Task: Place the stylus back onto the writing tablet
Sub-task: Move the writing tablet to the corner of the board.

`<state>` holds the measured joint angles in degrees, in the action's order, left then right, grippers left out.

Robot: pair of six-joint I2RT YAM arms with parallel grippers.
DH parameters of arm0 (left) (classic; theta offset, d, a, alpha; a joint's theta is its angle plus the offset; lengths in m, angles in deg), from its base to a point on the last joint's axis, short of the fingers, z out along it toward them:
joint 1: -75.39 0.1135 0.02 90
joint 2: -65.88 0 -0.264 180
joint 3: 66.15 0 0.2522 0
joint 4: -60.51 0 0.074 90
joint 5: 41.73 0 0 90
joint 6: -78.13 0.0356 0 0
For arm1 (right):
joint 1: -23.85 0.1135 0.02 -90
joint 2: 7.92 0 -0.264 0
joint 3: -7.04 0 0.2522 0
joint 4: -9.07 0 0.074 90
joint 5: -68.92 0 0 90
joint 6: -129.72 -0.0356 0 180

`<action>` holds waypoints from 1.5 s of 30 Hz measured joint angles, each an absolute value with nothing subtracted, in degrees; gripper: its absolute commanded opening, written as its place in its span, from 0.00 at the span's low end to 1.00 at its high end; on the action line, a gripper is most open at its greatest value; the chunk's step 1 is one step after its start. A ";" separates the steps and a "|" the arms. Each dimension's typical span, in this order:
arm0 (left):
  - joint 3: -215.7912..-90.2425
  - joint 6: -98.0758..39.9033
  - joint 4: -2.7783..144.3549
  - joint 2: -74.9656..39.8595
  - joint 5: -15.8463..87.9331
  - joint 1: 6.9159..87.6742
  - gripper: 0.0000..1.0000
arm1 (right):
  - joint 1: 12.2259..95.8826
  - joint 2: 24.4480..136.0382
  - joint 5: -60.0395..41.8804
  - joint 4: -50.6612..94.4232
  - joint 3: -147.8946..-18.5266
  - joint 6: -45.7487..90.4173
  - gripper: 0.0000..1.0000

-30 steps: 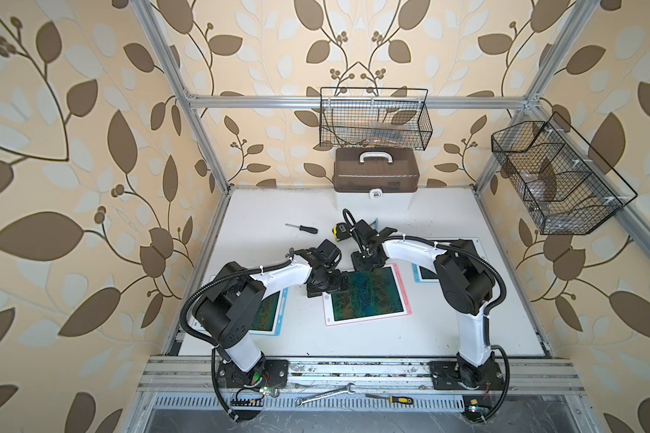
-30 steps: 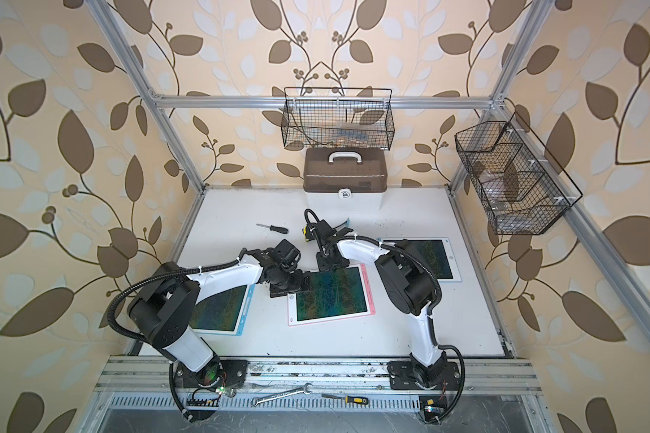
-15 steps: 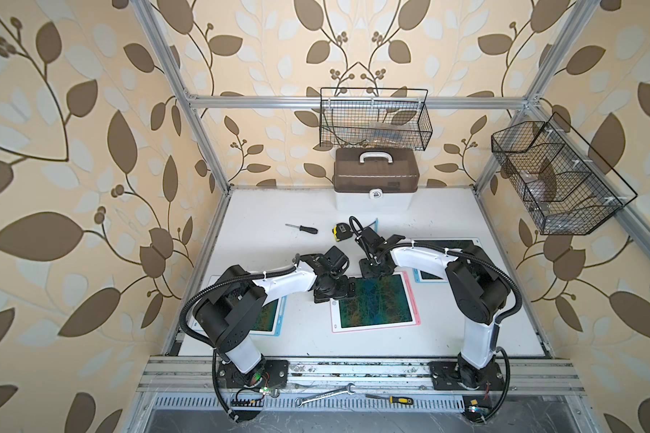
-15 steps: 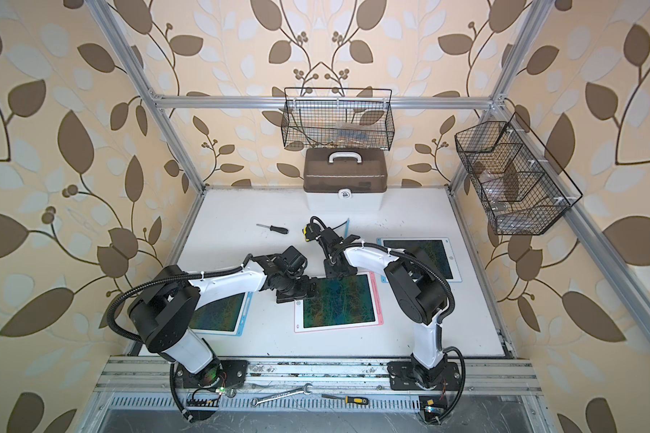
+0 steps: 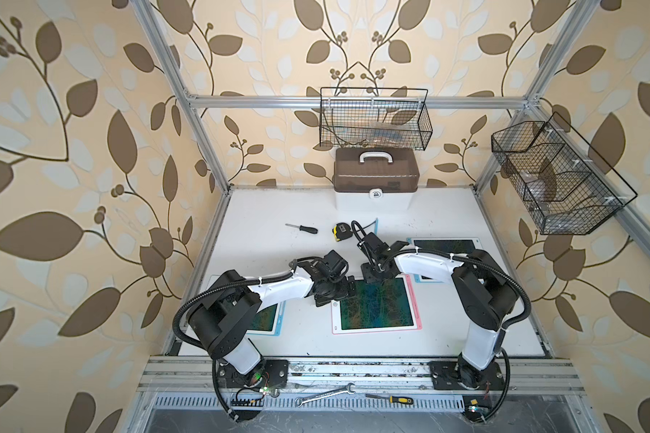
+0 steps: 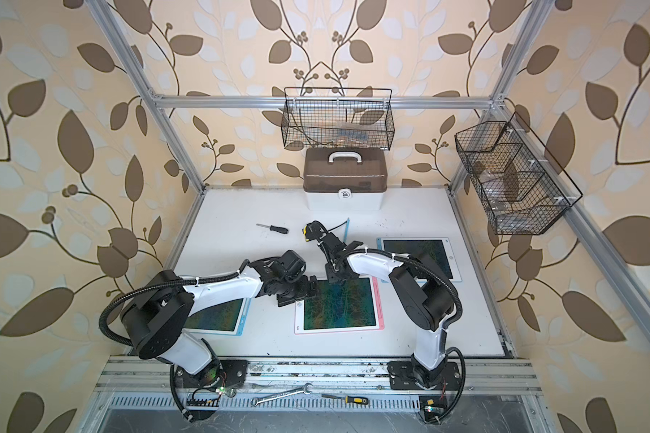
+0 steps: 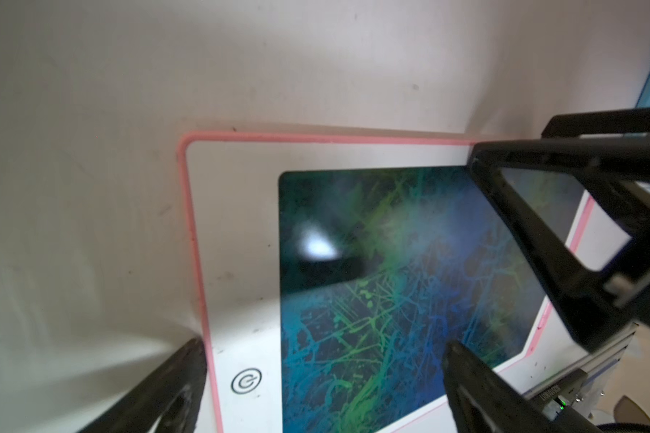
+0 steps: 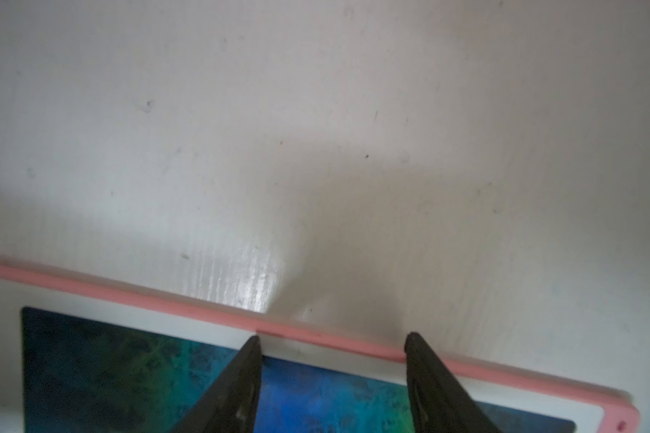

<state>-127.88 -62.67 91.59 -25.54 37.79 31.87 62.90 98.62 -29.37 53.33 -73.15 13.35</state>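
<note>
Only wrist views tell: left fingers (image 7: 477, 390) wide, right fingers (image 8: 237, 390) narrower; both empty over tablet (image 7: 237, 243).

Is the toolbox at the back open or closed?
Closed: in both top views the toolbox shows its brown top seated flush on the white bottom, no gap.

Beneath the black left gripper (image 7: 323, 345) and black right gripper (image 8: 333, 335), a tablet (image 5: 376, 305): pink rim, white face, dark screen w/ green-blue scribbles. Just past the right gripper, a blue-rimmed tablet (image 5: 443, 245) w/ similar scribbles. Beyond both grippers: yellow-and-black tape measure (image 5: 341, 231), black-handled screwdriver (image 5: 303, 228), brown-lidded white box (image 5: 376, 176). Table (image 5: 263, 225) white; walls (image 5: 72, 187) beige w/ brown leaf print.
</note>
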 measured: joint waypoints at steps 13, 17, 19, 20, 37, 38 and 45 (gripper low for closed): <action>-131.18 -66.43 93.93 -28.53 44.46 25.81 0.99 | 61.74 95.08 -27.58 51.72 -68.35 15.80 0.60; -132.47 -67.37 94.89 -29.67 46.05 24.02 0.99 | 61.33 94.47 -27.17 51.67 -67.60 16.02 0.60; -132.90 -67.74 95.33 -30.06 46.78 23.65 0.99 | 61.30 94.16 -27.03 51.28 -67.14 16.02 0.60; -133.10 -67.92 95.53 -30.26 47.02 23.43 0.99 | 61.30 93.96 -27.01 51.02 -66.79 16.02 0.60; -132.97 -69.40 95.33 -30.26 48.79 22.01 0.98 | 61.65 89.86 -26.09 48.26 -61.11 15.32 0.60; -133.23 -69.45 95.46 -30.41 48.96 21.59 0.98 | 61.61 89.59 -26.03 48.26 -60.85 15.32 0.61; -137.30 -72.75 97.27 -33.58 50.51 16.98 0.98 | 59.12 88.57 -25.18 49.99 -60.35 15.93 0.62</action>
